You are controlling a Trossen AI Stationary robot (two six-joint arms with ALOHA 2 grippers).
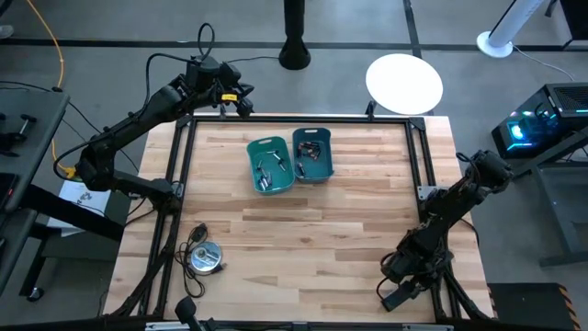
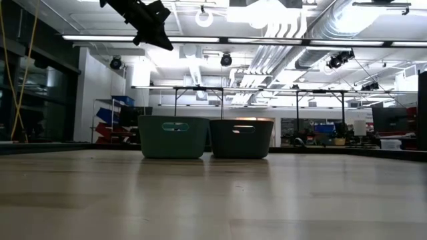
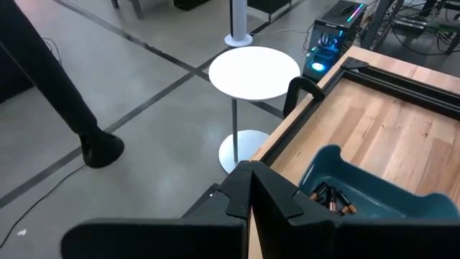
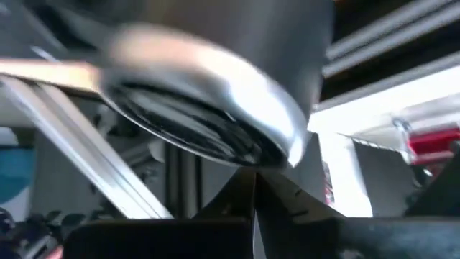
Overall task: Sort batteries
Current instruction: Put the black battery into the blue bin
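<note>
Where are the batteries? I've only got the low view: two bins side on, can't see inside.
Observer: The high view shows batteries in both, the lighter bin and the darker bin.
Operator: Left hand? I see an arm up top.
Observer: The left hand is over the table's far left corner, off to the side of the bins.
Operator: Holding one?
Observer: No. The left wrist view shows its fingers shut on nothing.
Operator: Right hand?
Observer: The right hand is at the near right corner, with its arm folded.
</note>
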